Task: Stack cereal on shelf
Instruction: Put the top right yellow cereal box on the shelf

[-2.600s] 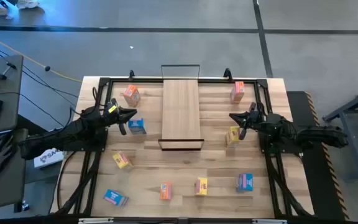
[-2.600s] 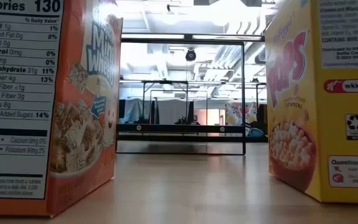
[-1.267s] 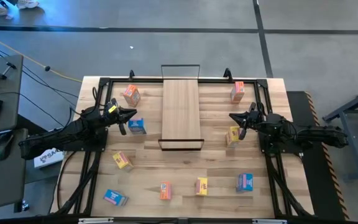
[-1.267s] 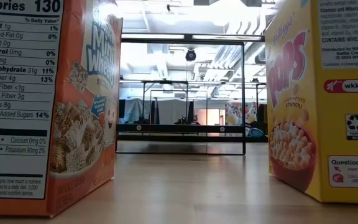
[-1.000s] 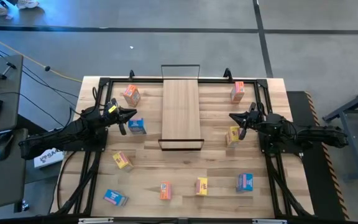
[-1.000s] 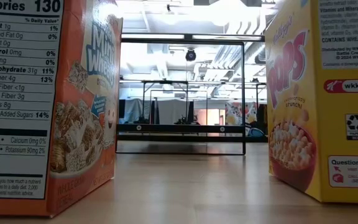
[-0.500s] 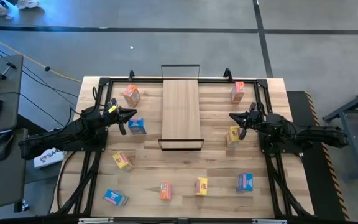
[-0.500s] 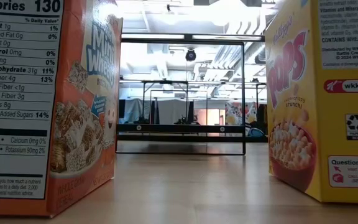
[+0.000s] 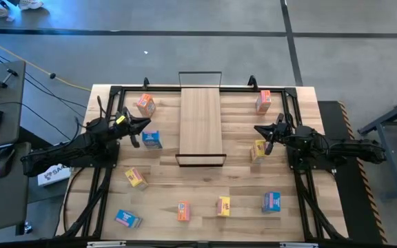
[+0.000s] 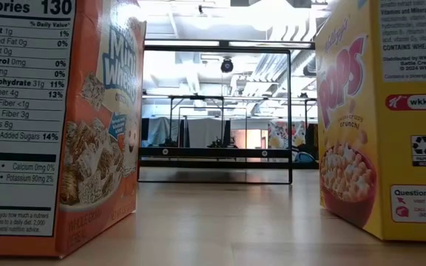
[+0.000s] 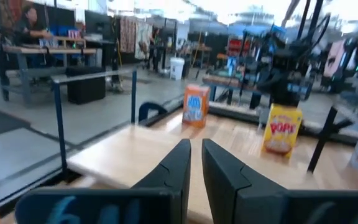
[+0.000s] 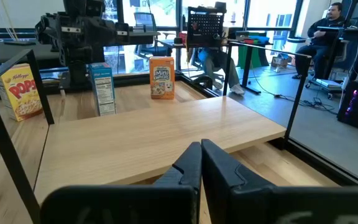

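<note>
Nothing yet sits on the shelf (image 9: 201,124); nine cereal boxes (image 9: 151,140) dot the counter (image 9: 205,196) (both my pincers (image 9: 140,129) clenched empty).

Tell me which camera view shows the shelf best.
The high view: the whole shelf lies bare, wire loops at both ends. The right wrist view shows its top slanting past the right pincer. The left wrist view blurs it. The low view shows only its wire frame.

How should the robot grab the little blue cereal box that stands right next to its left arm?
Probably from straight above, with the fingers closing on its two broad faces. The blue cereal box stands upright beside the shelf, so its top is free. The left gripper, fingers shut, would need to open first.
</note>
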Robot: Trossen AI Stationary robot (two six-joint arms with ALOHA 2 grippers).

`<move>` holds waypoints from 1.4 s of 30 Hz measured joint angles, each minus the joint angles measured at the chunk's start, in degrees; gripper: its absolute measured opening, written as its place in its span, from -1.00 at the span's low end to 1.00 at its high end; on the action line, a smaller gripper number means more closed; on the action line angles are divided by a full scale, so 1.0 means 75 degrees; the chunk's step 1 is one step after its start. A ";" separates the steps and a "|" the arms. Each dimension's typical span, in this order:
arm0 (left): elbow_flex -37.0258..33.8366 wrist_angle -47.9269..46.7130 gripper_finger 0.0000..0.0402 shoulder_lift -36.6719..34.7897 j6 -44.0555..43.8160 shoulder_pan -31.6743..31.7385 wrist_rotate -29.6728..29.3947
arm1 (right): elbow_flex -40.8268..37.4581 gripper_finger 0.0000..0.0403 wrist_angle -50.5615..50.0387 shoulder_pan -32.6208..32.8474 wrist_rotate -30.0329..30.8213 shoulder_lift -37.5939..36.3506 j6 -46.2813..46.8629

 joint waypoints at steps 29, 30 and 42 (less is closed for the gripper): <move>-0.0001 0.0319 -1.00 0.0003 0.0280 -0.0006 0.1348 | 0.0015 -1.00 0.0010 0.0000 0.0020 0.0000 0.0000; -0.0001 0.0320 -1.00 0.0003 0.0287 -0.0006 0.1348 | 0.0015 -1.00 0.0010 0.0000 0.0023 0.0000 0.0000; -0.0001 0.0329 -1.00 0.0003 0.0295 -0.0006 0.1348 | 0.0024 -1.00 0.0628 0.0000 0.0015 -0.0012 -0.0592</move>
